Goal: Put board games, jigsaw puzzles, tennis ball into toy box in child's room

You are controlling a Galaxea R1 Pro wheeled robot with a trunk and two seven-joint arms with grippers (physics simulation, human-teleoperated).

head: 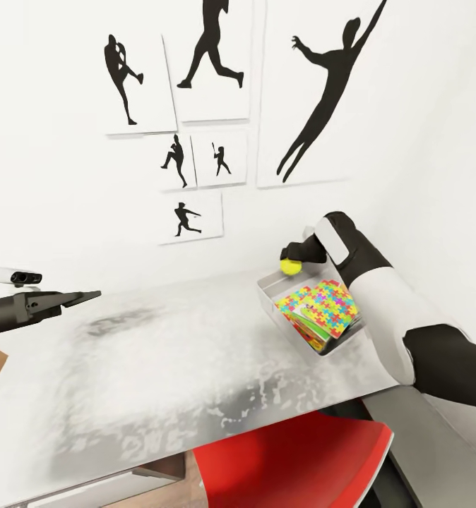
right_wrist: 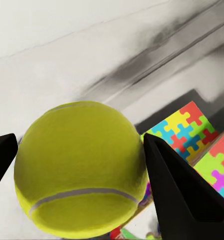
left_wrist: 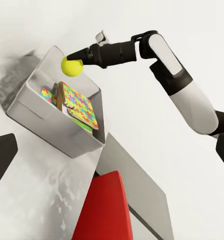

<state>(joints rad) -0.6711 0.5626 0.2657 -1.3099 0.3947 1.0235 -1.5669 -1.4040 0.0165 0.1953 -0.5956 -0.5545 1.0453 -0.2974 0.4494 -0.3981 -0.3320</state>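
Note:
My right gripper (head: 291, 262) is shut on the yellow tennis ball (head: 289, 267) and holds it just over the far corner of the grey toy box (head: 295, 333). That box stands at the right end of the table (head: 160, 367). Inside it, colourful jigsaw puzzle boxes (head: 323, 305) lean on edge with other flat boxes behind them. In the right wrist view the ball (right_wrist: 79, 170) sits between both black fingers, above a puzzle box (right_wrist: 184, 127). The left wrist view shows the ball (left_wrist: 72, 66), the box (left_wrist: 47, 120) and the puzzle (left_wrist: 79, 105). My left gripper (head: 82, 297) hovers open at the table's left end.
A red chair (head: 294, 458) is tucked under the table's near edge. A grey ledge (head: 425, 441) runs along the right wall. Black-silhouette posters (head: 210, 60) hang on the white wall behind. A small white device (head: 15, 276) sits at the far left.

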